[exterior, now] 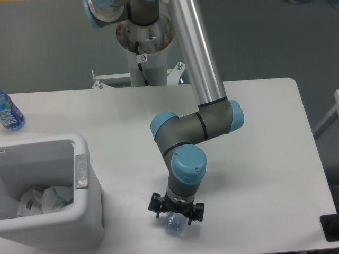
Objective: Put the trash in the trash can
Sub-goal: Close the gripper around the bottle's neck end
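Note:
My gripper (176, 216) points straight down over the front middle of the white table. The clear plastic bottle (174, 224) sits between its fingers. Only the bottle's pale blue cap end and a bit of clear body stick out below the wrist. The label is hidden by the arm. The jaws look closed on the bottle. The white trash can (85, 211) stands at the front left, well to the left of the gripper, with its grey oval latch (81, 170) facing right. Crumpled white paper (46, 199) lies inside it.
A blue-labelled water bottle (8, 112) stands at the table's far left edge. The arm's base column (144, 58) rises behind the table's back edge. A dark object (331, 227) sits at the front right corner.

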{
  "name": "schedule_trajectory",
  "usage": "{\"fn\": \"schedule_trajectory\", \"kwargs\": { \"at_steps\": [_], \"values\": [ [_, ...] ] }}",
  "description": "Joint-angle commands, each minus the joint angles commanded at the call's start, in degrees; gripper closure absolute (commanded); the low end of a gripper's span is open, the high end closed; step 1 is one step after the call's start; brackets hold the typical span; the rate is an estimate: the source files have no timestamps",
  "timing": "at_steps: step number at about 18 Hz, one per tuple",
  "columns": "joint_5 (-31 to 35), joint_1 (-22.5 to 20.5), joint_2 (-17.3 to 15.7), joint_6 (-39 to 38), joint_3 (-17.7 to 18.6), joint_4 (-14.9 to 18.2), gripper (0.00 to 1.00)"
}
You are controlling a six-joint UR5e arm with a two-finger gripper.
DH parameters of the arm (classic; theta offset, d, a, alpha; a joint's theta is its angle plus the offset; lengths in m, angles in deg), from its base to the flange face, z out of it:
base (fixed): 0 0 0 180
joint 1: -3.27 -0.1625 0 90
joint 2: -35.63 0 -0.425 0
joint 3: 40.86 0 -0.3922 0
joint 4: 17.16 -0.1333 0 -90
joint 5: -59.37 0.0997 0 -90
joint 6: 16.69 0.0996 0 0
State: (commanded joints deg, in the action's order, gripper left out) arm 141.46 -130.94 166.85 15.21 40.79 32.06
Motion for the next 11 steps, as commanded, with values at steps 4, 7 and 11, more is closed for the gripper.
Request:
{"fn": "schedule_trajectory", "kwargs": {
  "at_steps": [4,7,11],
  "values": [
    [0.18,0.09,0.09,0.09,0.09,0.00,0.03],
    [0.18,0.09,0.09,0.09,-0.09,0.00,0.16],
    [1.66,0.17,0.00,0.00,0.00,0.00,0.29]
  ]
}}
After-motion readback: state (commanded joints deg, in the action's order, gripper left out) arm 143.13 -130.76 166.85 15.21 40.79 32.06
